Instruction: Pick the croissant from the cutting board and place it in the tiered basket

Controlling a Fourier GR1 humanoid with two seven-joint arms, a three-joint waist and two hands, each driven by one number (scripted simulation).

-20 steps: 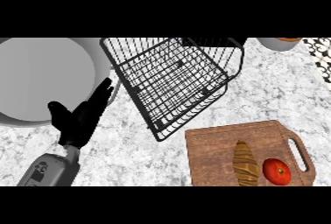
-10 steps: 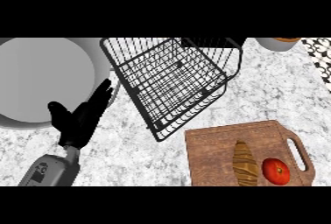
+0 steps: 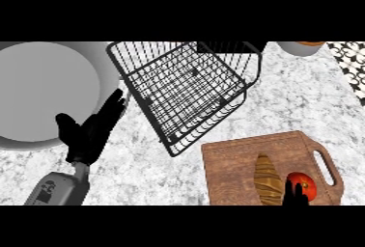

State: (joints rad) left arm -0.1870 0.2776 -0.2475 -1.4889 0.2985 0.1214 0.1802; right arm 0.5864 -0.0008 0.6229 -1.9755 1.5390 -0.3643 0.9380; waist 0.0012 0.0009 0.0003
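At the lower right of the frame, the croissant (image 3: 268, 180) lies on the cutting board (image 3: 231, 169), the right robot hand (image 3: 296, 196) just beside it with fingers straight.

Upper centre, we see the tiered basket (image 3: 189, 91) of thin black wire; lower right, a grained brown wooden cutting board (image 3: 235, 169) bearing a glossy red tomato (image 3: 305, 184); beneath both, a mottled grey-white stone-look worktop (image 3: 299, 101).
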